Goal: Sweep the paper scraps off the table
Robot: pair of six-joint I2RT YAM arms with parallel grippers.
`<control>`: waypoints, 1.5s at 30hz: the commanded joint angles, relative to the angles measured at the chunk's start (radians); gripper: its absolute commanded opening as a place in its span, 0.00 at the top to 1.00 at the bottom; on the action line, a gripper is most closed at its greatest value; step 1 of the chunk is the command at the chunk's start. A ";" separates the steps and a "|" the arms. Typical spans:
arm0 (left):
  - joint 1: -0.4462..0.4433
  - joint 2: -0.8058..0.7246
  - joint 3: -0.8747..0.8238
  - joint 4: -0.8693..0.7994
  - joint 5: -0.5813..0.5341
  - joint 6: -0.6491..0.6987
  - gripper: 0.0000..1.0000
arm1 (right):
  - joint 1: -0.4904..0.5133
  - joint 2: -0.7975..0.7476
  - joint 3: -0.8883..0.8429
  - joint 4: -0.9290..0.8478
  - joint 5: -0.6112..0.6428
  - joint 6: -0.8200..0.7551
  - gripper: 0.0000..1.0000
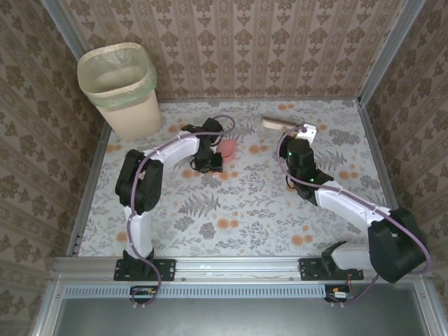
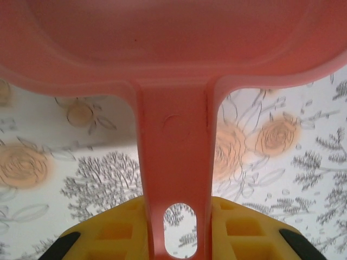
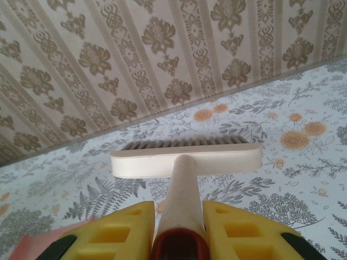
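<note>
Top external view: the table, covered in a white cloth with grey leaves and orange flowers, carries a cream waste bin at its far left corner. Near mid-table the left gripper is clamped on the handle of a pink dustpan. Further right, the right gripper is closed around the handle of a cream brush. Among the print, the paper scraps cannot be made out.

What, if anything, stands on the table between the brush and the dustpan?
Nothing visible does. Only the printed cloth of the table lies between the brush, gripped by the right end effector, and the dustpan, gripped by the left end effector.
</note>
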 commanded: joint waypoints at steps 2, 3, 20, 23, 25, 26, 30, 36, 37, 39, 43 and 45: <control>0.041 0.068 0.100 -0.085 -0.064 0.049 0.96 | -0.004 0.040 0.058 0.000 0.006 0.005 1.00; 0.045 0.079 0.113 -0.093 -0.069 0.051 0.94 | -0.003 0.044 0.060 0.003 0.003 0.000 1.00; 0.037 0.062 0.178 -0.121 -0.079 0.092 0.49 | 0.009 0.189 0.172 -0.055 -0.120 -0.042 1.00; 0.030 -0.012 0.135 -0.091 -0.090 0.083 0.37 | 0.019 0.210 0.189 -0.065 -0.117 -0.046 1.00; 0.020 -0.078 0.087 -0.050 -0.099 0.080 0.34 | 0.026 0.223 0.192 -0.058 -0.112 -0.048 1.00; 0.013 -0.111 0.054 -0.027 -0.107 0.077 0.33 | 0.030 0.230 0.195 -0.054 -0.109 -0.050 1.00; -0.021 -0.278 -0.100 0.069 -0.161 0.073 0.00 | 0.063 0.273 0.201 -0.021 -0.097 -0.080 1.00; -0.071 -0.567 -0.434 0.257 -0.266 0.048 0.00 | 0.155 0.370 0.230 -0.002 0.012 -0.172 1.00; -0.075 -0.613 -0.478 0.278 -0.287 0.040 0.00 | 0.163 0.371 0.224 0.001 0.026 -0.174 1.00; -0.083 -0.717 -0.584 0.332 -0.329 0.020 0.00 | 0.175 0.355 0.183 0.031 0.051 -0.164 0.99; -0.096 -0.911 -0.755 0.405 -0.422 -0.003 0.00 | 0.188 0.306 0.083 0.090 0.082 -0.122 0.94; -0.095 -1.012 -0.825 0.429 -0.476 -0.007 0.00 | 0.202 0.293 0.038 0.114 0.106 -0.103 0.90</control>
